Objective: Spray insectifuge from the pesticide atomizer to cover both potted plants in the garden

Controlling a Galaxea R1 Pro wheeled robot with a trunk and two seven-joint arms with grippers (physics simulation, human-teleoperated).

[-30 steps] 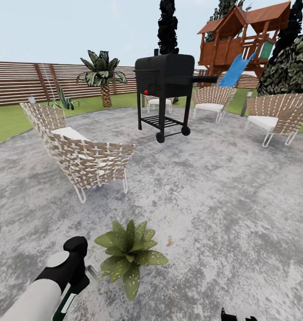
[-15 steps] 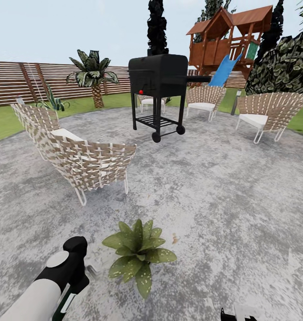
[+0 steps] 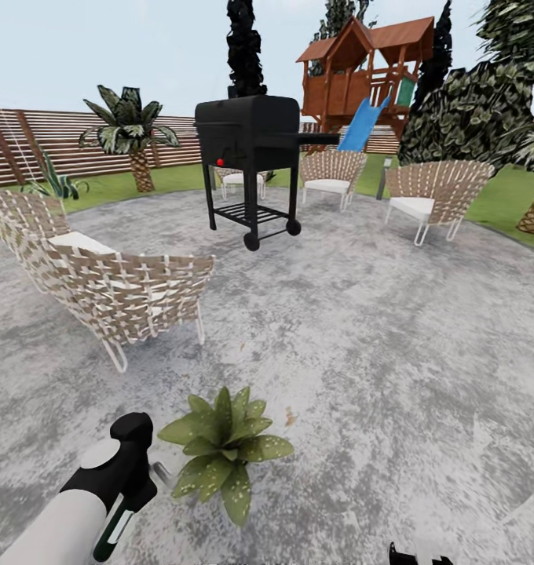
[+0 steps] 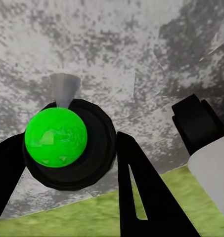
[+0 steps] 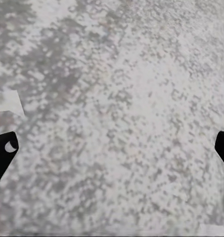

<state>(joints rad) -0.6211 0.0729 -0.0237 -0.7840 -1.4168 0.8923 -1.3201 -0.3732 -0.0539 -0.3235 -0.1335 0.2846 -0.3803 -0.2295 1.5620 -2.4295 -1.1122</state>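
One potted plant (image 3: 220,451), a low rosette of speckled green leaves, sits on the grey stone patio (image 3: 361,337) just in front of me. My left gripper (image 3: 141,471) hangs beside it at its left, shut on the pesticide atomizer (image 4: 94,165). In the left wrist view the bottle is a dark round body between the two fingers (image 4: 141,192), with a bright green ball (image 4: 56,137) on top and a grey nozzle (image 4: 64,89). My right gripper (image 5: 112,148) is open over bare stone. The second potted plant is out of view.
A woven chair (image 3: 118,286) stands left of the plant. A black grill cart (image 3: 251,157) stands mid-patio, with more woven chairs (image 3: 432,192) behind and to the right. Beyond lie lawn, a slatted fence (image 3: 63,145), a palm (image 3: 129,133) and a play tower (image 3: 365,71).
The whole picture has slid left, so the camera has turned right. The left arm keeps its place in the picture and still holds the atomizer by the plant.
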